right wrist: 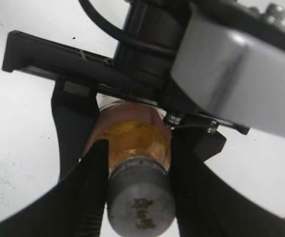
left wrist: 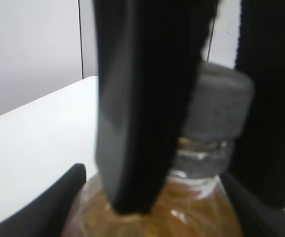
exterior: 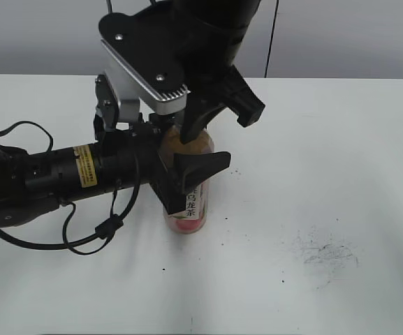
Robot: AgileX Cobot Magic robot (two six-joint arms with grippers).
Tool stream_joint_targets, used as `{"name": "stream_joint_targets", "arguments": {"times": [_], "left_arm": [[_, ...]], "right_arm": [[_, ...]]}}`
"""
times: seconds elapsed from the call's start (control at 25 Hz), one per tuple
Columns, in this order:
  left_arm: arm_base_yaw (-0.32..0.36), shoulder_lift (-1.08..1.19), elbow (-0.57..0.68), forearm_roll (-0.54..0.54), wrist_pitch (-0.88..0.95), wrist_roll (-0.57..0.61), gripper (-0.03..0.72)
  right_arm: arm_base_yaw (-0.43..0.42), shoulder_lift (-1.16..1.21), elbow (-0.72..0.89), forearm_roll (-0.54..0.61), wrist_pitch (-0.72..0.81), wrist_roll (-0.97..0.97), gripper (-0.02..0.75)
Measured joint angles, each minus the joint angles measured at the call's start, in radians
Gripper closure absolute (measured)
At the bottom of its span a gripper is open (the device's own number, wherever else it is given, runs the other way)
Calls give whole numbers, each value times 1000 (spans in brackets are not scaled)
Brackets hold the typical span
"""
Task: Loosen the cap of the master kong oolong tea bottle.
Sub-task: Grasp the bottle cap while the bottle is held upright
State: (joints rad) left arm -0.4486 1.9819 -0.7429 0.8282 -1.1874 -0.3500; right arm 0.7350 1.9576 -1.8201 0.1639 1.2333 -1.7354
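**Both hands on the bottle, cap gripped**

The slim clear plastic master kong oolong tea bottle [exterior: 189,209], filled with amber tea and wrapped in a pink-white label, stands upright on the white surface [exterior: 327,174] near the middle of the exterior view. The left hand [exterior: 187,174], black and reaching in from the left, has its fingers closed around the bottle's body just above the label, pinning it in place. The right hand [right wrist: 140,197] comes down from above, and its dark fingers [right wrist: 85,192] sit against both sides of the small round grey ribbed cap [right wrist: 141,200], so it is closed on the cap.

In the left wrist view the cap [left wrist: 216,106] is on the neck, with a narrow strip of clear neck and the collar ring below it. From that I judge the setup is complete: bottle braced, cap gripped. Whether any turn has been put into the cap cannot be told from these pictures.

What remains, by my reading, is twisting the cap off: the right hand rotating it while the left holds the body against the turn. The smooth label area could let the bottle slip round.
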Motion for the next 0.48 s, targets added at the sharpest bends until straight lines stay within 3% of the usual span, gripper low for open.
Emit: {"name": "stream_joint_targets", "arguments": {"times": [0.24,0.4,0.48], "left_arm": [[0,0,0,-2,1,-1,241],[0,0,0,-1,1,-1,241],[0,0,0,-5,1,-6,241]], "right_arm": [[1,0,0,1,0,-7,454],[1,0,0,0,-2,129,449],[1,0,0,-6,-7,231,401]]}}
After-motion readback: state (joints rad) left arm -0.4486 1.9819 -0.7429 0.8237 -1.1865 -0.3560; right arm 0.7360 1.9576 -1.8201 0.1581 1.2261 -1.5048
